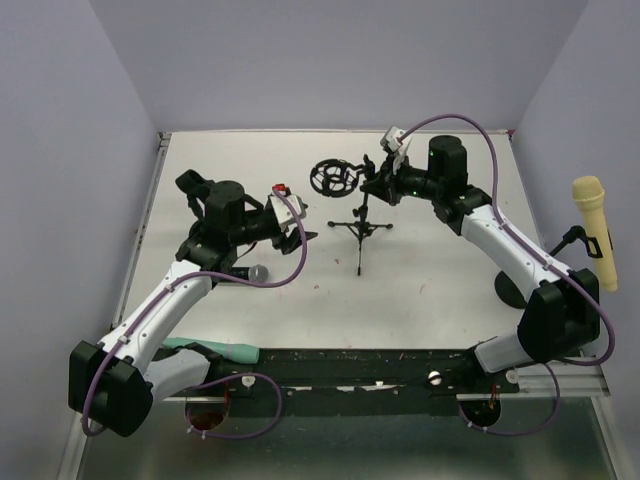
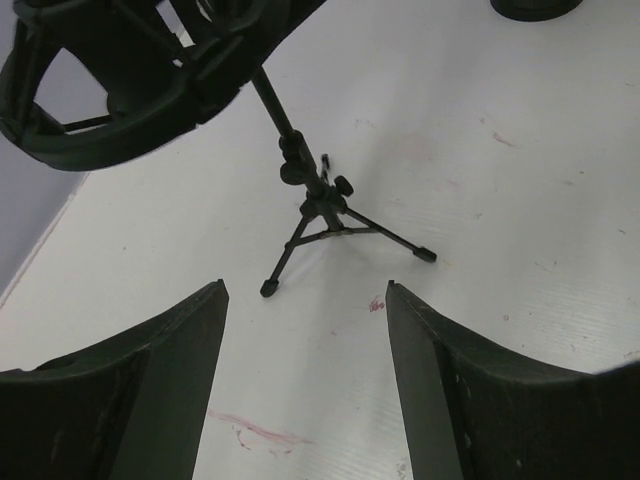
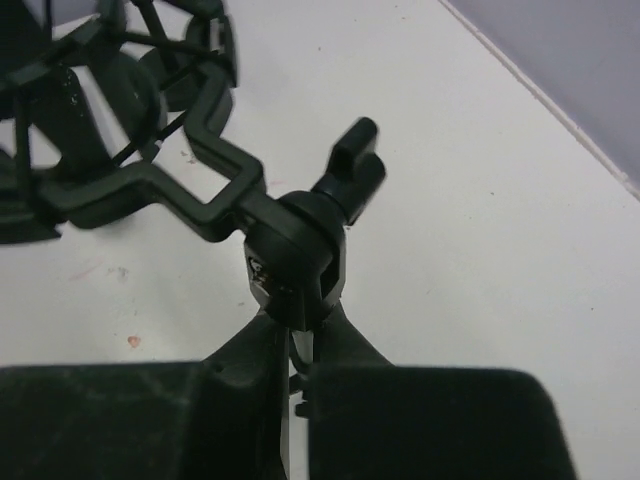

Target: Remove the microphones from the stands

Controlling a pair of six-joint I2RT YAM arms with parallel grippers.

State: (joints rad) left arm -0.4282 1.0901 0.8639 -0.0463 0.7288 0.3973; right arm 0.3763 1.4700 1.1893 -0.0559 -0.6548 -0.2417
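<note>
Lying on the table [image 1: 430,270], left of middle in the top view, the mic [image 1: 257,272] seems already out. The ring [image 1: 335,177] on the stand [image 1: 362,228] looks empty. The right gripper [image 3: 300,345] pinches the stand narrowly, just under the ring. The left gripper [image 2: 305,300] is wide and holds nothing. Little seems left to do.

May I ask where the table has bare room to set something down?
Bare table lies between the tripod stand and the near rail, and along the back wall left of the shock mount. Crowded: around the stand, where the right gripper clamps it and the left gripper hovers.
</note>
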